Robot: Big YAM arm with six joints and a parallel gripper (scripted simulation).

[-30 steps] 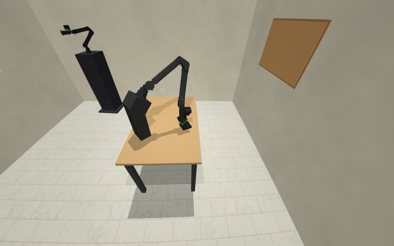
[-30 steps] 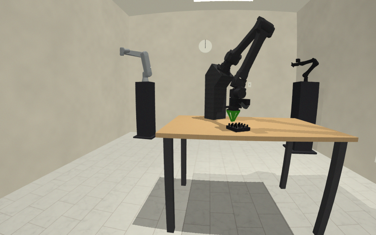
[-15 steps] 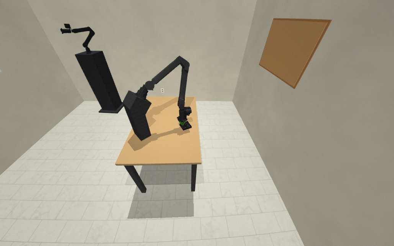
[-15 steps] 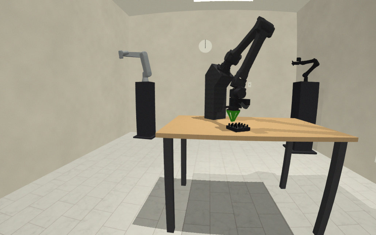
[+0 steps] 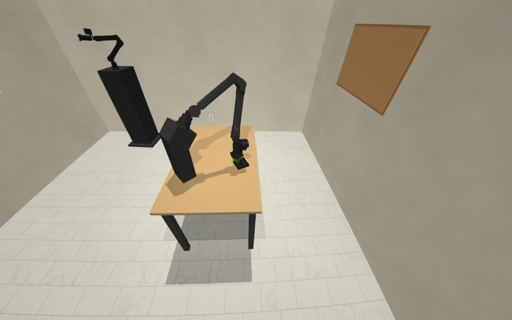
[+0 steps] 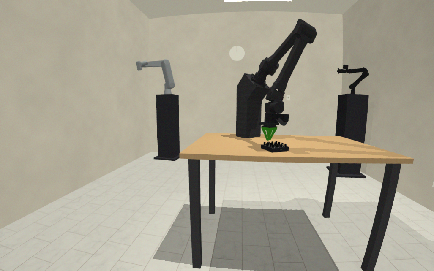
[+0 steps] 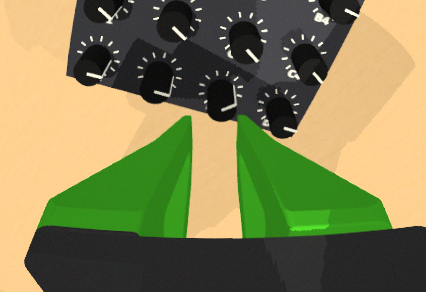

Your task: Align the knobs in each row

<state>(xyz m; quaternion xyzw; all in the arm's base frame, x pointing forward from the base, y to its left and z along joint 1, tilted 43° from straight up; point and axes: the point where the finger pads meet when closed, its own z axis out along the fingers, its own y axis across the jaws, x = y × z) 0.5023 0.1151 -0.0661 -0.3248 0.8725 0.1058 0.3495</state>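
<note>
The black knob box stands on the table. In the wrist view its row D lies nearest my fingers; row A is out of frame. The lines of D1, D2 and D4 point right and slightly down; D3 points right and slightly up. C1, C2, C3 and C4 point down-right alike. B3 and B4 point right, slightly down. My gripper is partly open and empty, its tips above the box's D edge beside D3.
The wooden table carries the arm's black pedestal behind the box. Two other arms on tall black stands are away from the table in the exterior view. The arm's shadow falls across part of the box.
</note>
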